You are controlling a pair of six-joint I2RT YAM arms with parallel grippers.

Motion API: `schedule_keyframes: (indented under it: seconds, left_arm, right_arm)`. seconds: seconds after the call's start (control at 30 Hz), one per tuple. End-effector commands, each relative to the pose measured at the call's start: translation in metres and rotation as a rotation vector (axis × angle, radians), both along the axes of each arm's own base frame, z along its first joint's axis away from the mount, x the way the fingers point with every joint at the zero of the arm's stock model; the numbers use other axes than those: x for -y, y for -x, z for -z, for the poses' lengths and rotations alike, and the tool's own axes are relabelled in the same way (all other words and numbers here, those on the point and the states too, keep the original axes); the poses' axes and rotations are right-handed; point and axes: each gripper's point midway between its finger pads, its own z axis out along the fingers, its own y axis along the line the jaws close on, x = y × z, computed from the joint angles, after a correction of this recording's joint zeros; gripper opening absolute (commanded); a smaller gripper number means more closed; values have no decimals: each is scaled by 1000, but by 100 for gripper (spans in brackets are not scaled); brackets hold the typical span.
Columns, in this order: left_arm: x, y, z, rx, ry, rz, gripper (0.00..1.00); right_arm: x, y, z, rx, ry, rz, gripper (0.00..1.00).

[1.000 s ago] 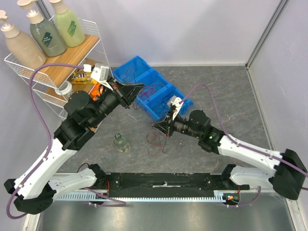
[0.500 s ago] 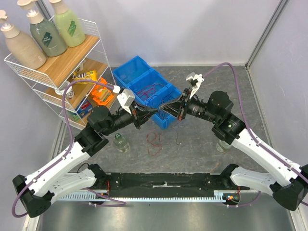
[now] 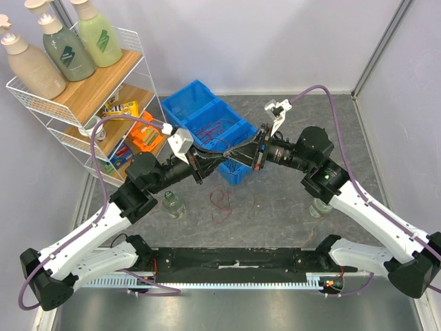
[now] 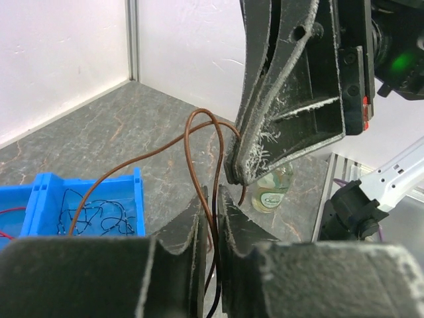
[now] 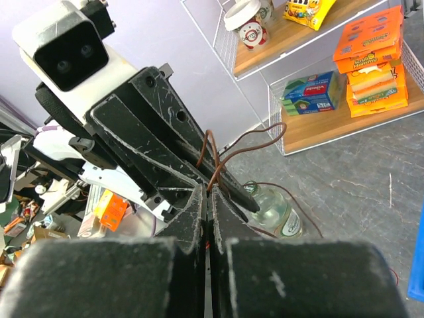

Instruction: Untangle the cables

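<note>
Grey tabletop: blue bins hold thin cables.

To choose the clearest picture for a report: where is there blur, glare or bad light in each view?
Top view: even soft light, no hard shadows, all sharp; the red wire on the table is only a thin line. Left wrist view: the brown wire is sharp, the near jaws dark and soft. Right wrist view: the orange boxes are clear, the near jaws blurred.
</note>
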Motion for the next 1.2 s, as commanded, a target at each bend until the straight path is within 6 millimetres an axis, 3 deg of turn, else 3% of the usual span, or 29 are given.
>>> schedule_keyframes:
  seconds: [0.0, 0.07, 0.33, 0.47, 0.6, 0.8, 1.17]
  left_arm:
    - [3, 11, -20, 83, 61, 58, 12]
    - [1, 15, -22, 96, 68, 66, 2]
    - [-14, 16, -18, 78, 81, 7, 2]
    - [-8, 13, -18, 57, 92, 16, 2]
    - [-2, 6, -19, 48, 99, 13, 2]
    - [1, 4, -21, 46, 130, 14, 3]
    - [-2, 5, -24, 70, 153, 6, 16]
  right_arm:
    - [1, -3, -15, 24, -45, 11, 0]
    - [6, -9, -10, 43, -12, 57, 0]
    - [32, -26, 7, 97, 160, 221, 0]
    - [20, -14, -1, 56, 75, 134, 0]
    - [14, -6, -21, 61, -25, 82, 0]
    - [7, -1, -24, 10, -95, 33, 0]
    - [1, 3, -28, -59, -142, -14, 0]
